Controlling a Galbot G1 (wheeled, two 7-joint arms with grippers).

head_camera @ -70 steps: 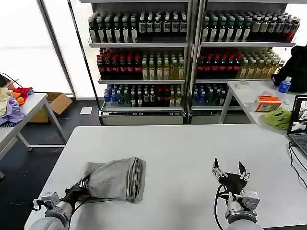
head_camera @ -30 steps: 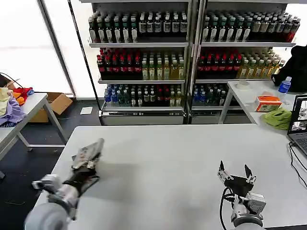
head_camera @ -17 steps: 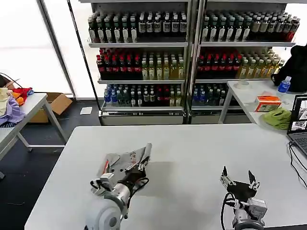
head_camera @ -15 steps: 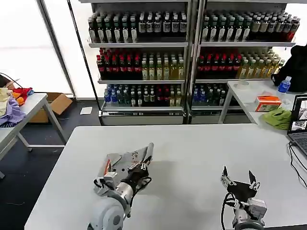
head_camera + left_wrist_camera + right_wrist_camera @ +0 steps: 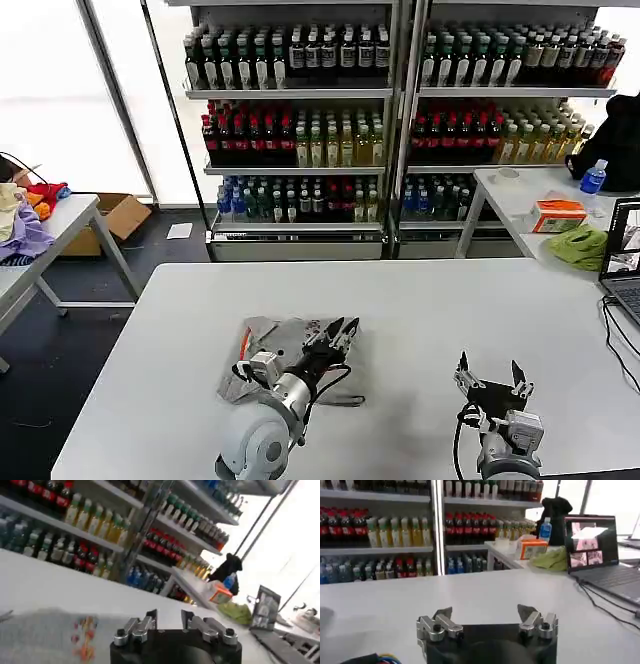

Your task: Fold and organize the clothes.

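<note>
Lying folded, T-shirt (image 5: 285,340) (axis unclear)

Item: grey T-shirt (image 5: 275,340), on the white table (image 5: 420,300); we see its near portion covered by the left arm, so its full outline cannot be made out. In the left wrist view we find the shirt (image 5: 45,635) blurred and cut by the frame edge, its chest print (image 5: 82,637) a smear of colour we cannot read. Left gripper (image 5: 340,333): fingertips lie over the shirt's far edge; they do not touch cloth. Laptop (image 5: 625,262): cut off at the head view's edge.
</note>
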